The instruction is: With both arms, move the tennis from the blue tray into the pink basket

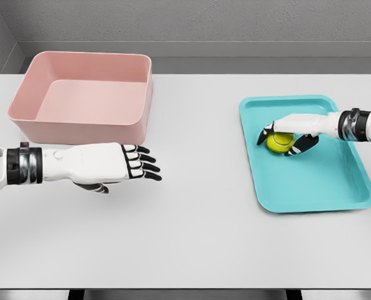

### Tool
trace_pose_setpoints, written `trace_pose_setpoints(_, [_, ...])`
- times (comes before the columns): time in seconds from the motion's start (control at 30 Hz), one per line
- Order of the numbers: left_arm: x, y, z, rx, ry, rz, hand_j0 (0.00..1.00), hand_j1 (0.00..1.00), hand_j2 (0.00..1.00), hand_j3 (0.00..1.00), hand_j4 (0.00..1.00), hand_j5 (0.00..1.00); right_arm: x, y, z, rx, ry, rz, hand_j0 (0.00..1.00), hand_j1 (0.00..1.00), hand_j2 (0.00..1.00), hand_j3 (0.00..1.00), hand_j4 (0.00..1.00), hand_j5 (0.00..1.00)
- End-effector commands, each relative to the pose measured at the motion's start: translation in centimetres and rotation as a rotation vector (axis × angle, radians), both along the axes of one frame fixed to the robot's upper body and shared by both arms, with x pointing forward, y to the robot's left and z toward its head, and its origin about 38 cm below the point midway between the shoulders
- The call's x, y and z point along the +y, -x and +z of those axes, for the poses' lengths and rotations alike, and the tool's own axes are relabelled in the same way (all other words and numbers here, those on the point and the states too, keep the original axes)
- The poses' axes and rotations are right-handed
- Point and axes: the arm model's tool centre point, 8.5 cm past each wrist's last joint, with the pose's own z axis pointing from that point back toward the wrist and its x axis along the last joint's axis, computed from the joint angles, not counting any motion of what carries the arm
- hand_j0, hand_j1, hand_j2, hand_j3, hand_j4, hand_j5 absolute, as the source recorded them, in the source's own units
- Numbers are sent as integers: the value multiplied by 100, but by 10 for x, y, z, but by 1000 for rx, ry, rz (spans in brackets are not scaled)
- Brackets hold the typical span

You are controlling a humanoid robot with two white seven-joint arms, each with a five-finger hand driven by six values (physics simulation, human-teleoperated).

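The table is carrying everything. Left of the blue tray, the pink basket is sitting unfilled. The tray is holding the tennis ball, which my right hand is around but not yet gripping. My left hand is hovering open, far left of the tray.

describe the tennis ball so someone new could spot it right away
Find the blue tray on the right of the white table. In its upper half, the right hand holds its open fingers around the tennis ball. It is the only small yellow-green sphere; nothing else lies in the tray.
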Motion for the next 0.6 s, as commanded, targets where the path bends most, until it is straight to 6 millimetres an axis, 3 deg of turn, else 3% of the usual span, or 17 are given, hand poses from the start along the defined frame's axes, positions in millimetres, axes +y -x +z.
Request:
trace_pose_setpoints(0.0, [10, 0, 4, -6, 0, 20, 100, 100, 100, 100, 100, 100, -2, 0, -1, 0, 5, -3, 58, 58, 58, 58, 58, 58])
trace_pose_setpoints(0.13, [25, -1, 8, -15, -33, 46, 100, 100, 100, 100, 100, 100, -1, 0, -1, -1, 5, -1, 53, 53, 53, 53, 53, 53])
trace_pose_setpoints(0.4, [23, 0, 6, -8, -28, 42, 100, 100, 100, 100, 100, 100, -3, 0, 4, -12, -1, -1, 50, 50, 50, 50, 50, 50])
trace_pose_setpoints(0.57, [19, -5, 29, -42, 139, 55, 100, 100, 100, 100, 100, 100, 1, -4, 21, -49, -11, 39, 49, 49, 49, 49, 49, 49])
